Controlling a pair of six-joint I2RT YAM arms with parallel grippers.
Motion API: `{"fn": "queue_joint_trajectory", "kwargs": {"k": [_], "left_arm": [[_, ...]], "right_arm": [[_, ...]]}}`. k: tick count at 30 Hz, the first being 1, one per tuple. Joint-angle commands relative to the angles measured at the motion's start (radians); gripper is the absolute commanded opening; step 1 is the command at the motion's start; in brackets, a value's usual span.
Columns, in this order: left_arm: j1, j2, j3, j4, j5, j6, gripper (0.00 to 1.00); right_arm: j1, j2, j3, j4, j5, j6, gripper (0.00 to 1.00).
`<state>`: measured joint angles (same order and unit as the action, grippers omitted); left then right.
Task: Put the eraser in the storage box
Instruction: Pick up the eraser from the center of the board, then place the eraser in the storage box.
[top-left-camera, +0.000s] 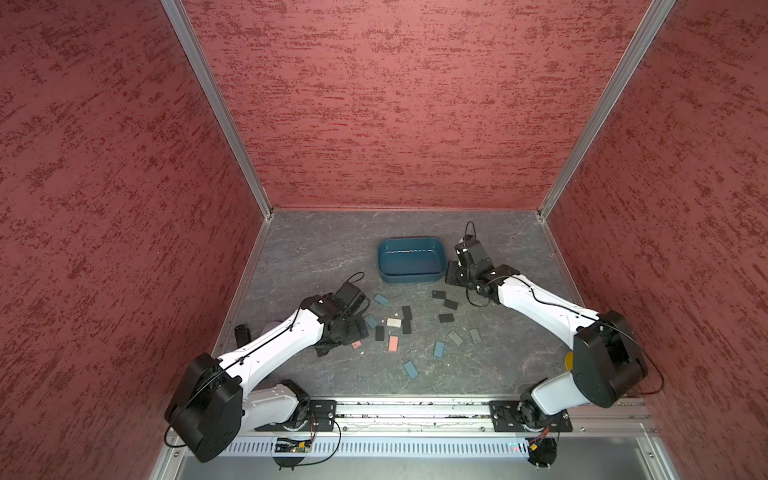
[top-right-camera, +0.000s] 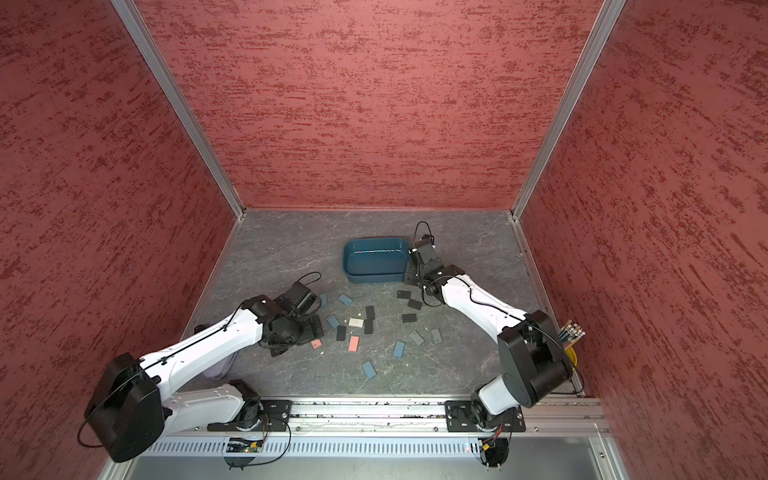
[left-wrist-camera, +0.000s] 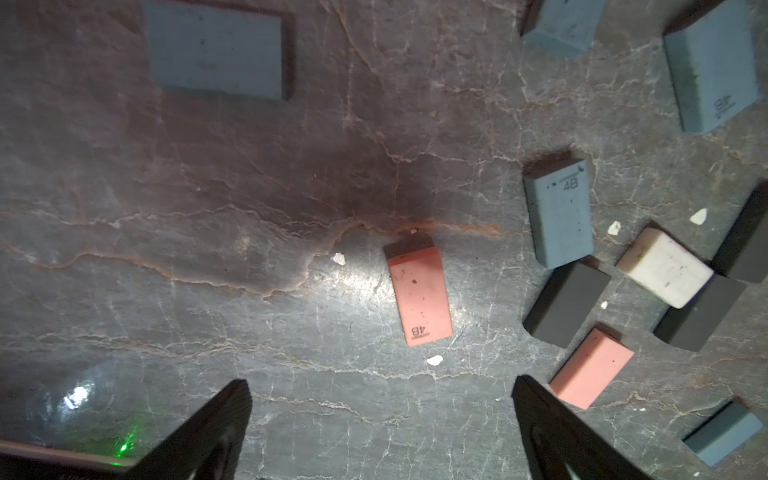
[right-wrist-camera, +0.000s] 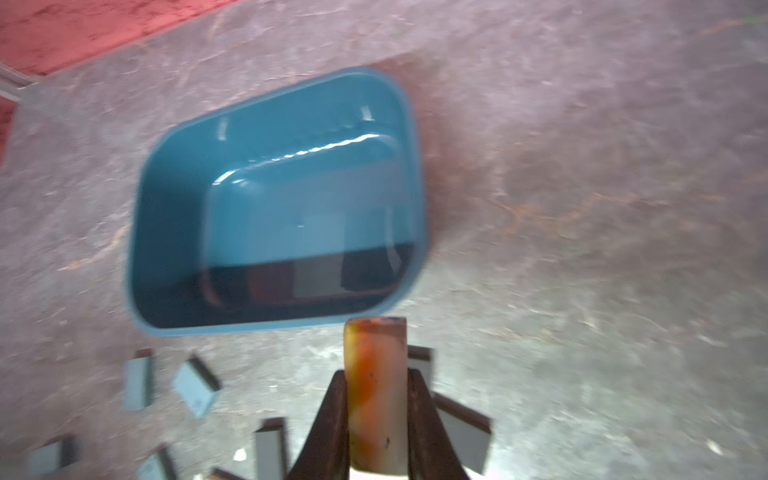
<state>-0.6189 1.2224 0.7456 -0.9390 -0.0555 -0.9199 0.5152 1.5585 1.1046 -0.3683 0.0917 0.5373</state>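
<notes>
the worn orange-and-cream rubber eraser (right-wrist-camera: 376, 353) is pinched between the jaws of the right gripper (right-wrist-camera: 377, 376), long axis along the fingers, just short of the near rim of the dark teal-blue plastic storage box (right-wrist-camera: 174, 216). this arm is nearer. the left gripper (left-wrist-camera: 380, 384), jaws wide apart, hovers over a pink block eraser (left-wrist-camera: 419, 291), well apart from the box.

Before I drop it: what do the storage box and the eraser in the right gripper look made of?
The storage box: likely moulded plastic, glossy teal; bright glare streaks run along its smooth rounded walls. The eraser clamped in the right gripper: probably rubber or vinyl, matte, smudged orange and cream with dark specks; blur leaves it open.
</notes>
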Motion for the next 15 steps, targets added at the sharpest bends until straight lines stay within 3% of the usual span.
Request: {"fn": "queue_joint_trajectory", "kwargs": {"k": [1,15], "left_arm": [[-0.015,0.021,-0.019,0.025,-0.015,-0.046,1.00],[-0.060,0.106,-0.027,0.066,-0.024,-0.115,1.00]], "right_arm": [[0.016,0.062,0.072,-0.003,-0.083,-0.023,0.00],[0.017,0.379,0.329,-0.026,-0.117,-0.060,0.00]]}}
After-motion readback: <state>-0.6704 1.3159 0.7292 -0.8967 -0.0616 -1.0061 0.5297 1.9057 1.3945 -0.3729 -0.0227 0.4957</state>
